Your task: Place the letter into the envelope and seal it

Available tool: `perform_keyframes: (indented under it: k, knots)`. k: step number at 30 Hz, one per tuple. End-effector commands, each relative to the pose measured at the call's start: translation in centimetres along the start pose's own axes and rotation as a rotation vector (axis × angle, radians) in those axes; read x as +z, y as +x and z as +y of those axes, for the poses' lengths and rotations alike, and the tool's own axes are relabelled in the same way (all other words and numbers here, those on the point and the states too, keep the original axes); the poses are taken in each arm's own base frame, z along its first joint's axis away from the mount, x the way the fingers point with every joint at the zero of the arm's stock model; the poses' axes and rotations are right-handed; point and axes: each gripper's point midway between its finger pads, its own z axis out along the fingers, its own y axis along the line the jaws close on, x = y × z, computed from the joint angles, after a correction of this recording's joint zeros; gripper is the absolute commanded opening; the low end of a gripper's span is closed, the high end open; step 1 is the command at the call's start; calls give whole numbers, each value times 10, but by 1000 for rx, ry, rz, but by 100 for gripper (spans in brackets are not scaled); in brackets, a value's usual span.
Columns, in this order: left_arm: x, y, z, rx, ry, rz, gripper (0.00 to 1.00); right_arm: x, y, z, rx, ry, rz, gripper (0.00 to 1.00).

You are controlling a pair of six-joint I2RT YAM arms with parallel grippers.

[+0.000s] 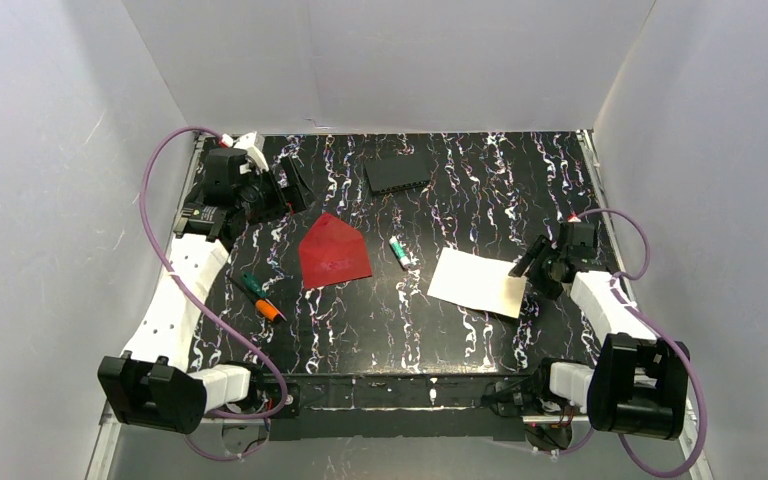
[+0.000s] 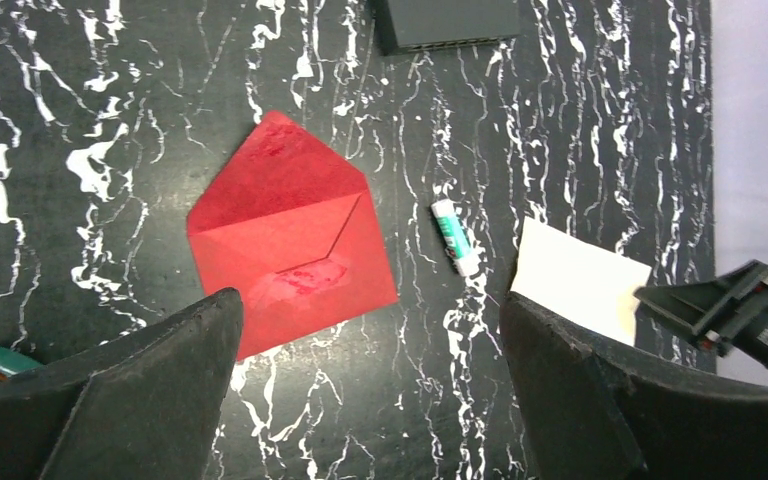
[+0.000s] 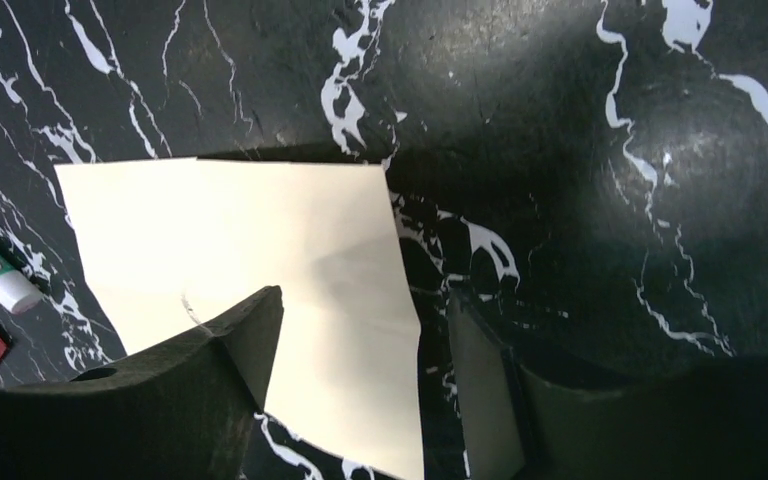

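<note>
My right gripper (image 3: pixel 363 300) stands with jaws apart, straddling the letter's (image 1: pixel 477 282) right edge: one finger over the paper, one over the bare table (image 1: pixel 440 345). Nothing is gripped. My left gripper (image 1: pixel 290 186) hangs wide open and empty. The envelope (image 1: pixel 333 251) lies flat, flap open, left of the letter, with a glue stick (image 1: pixel 398 252) between them.

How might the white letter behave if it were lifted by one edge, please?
Probably floppy: the letter is one thin creased sheet, so it would likely sag from an edge pinch. Lying on the smooth table, it may slide when pushed rather than lift. Likely very light.
</note>
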Motion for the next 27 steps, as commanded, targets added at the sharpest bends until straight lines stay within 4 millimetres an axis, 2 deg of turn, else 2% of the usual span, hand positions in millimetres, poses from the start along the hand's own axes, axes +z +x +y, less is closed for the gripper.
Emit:
perform_keyframes:
  k: [1,5,8,11,13,16,17,19,22,27]
  knots:
    - [-5,-8,-21,-37,95,-6,98,16,-14,4,-10,-98,-64,67]
    - [-1,-7,-30,-79,146,9,98,21,-21,9,13,-202,-105,55]
    - [-2,-10,-36,-89,168,7,98,16,-28,25,-21,-317,-145,51]
    - [-4,-15,-39,-86,177,-1,98,15,-24,33,-49,-387,-131,46]
    - [-5,-18,-41,-84,182,-6,98,16,-19,39,-51,-429,-106,32]
    - [-9,-27,-46,-82,191,-22,98,14,-24,46,-22,-460,-98,1]
    - [-11,-30,-48,-81,195,-28,98,12,-29,49,-16,-461,-108,1]
    - [-15,-37,-54,-78,209,-41,98,1,-45,58,-25,-477,-144,1]
    - [-23,-48,-62,-72,232,-63,98,-28,-79,79,-36,-521,-236,1]
    - [-34,-65,-84,-71,318,-88,98,-104,-140,133,-54,-694,-403,1]
